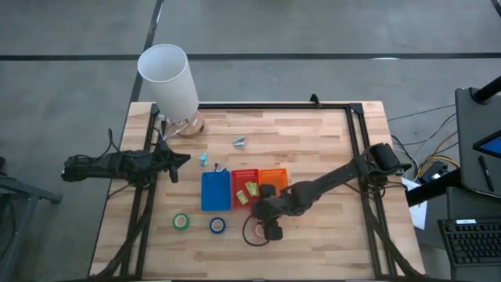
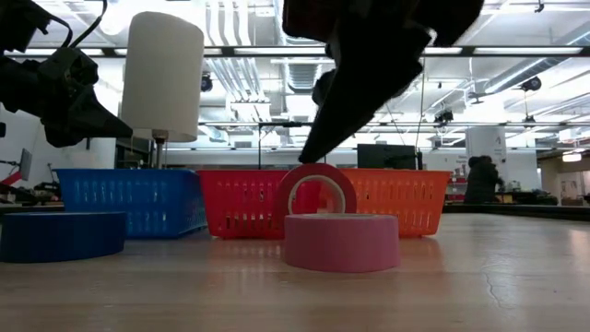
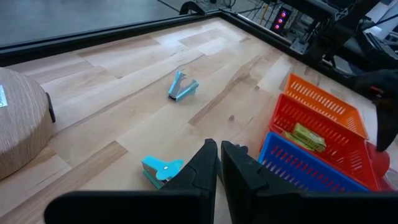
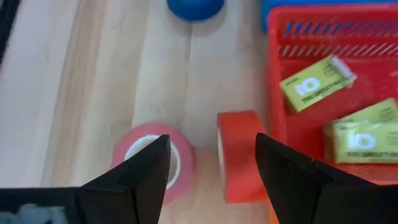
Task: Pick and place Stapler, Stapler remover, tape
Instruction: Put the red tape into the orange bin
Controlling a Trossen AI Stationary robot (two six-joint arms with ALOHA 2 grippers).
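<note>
Count: four tape rolls. Green roll (image 1: pixel 182 222) and blue roll (image 1: pixel 218 225) lie flat on the surface (image 1: pixel 313 149) in front of the blue basket (image 1: pixel 215 190); pink roll (image 4: pixel 152 158) lies flat, and red roll (image 4: pixel 239 165) stands on edge just beside it, close against the red basket (image 4: pixel 323 50). Three baskets in a row: blue, red, orange basket (image 1: pixel 273 178). Three yellow-green blocks (image 4: pixel 317 84) sit in the red one. Two small teal items (image 3: pixel 163 170) lie on the surface near the left arm, plus one small blue-grey clip-like piece (image 3: pixel 182 87) farther out; can't tell which is stapler or remover. Right tool (image 4: pixel 211 165) is partly open, hovering low over the pink and red rolls, fingers straddling both, gripping nothing. Left tool (image 3: pixel 219 163) is nearly closed, fingers almost together, holding nothing, parked at the left edge beside the white lamp (image 1: pixel 169 82).
</note>
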